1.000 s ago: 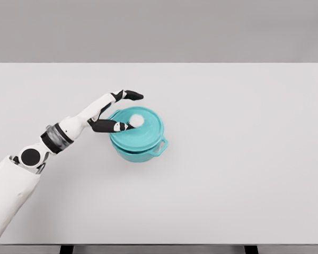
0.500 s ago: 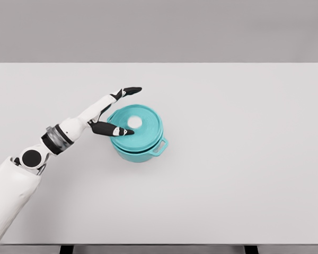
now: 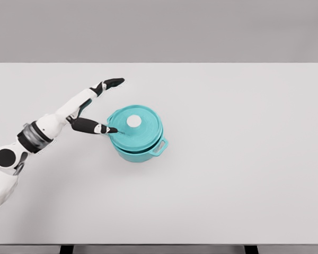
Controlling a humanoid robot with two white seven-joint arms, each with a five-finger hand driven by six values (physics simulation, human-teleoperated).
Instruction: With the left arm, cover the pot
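White surface (image 3: 244,174) under a grey wall; left hand (image 3: 90,108), fingers spread, has retreated toward nine o'clock from the lidded teal pot (image 3: 138,135).

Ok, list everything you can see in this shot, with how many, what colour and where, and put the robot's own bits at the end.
table: one, white, fills most of the view, grey wall behind it
pot: one, teal, on the table left of the middle, a side handle showing at its lower right
lid: one, teal, sitting on the pot
knob: one, white, on top of the lid
left arm: one, white, comes in from the lower left
left hand: one, white with black fingers, spread and holding nothing, just left of the pot; one fingertip at the lid's left edge
right arm: not in view
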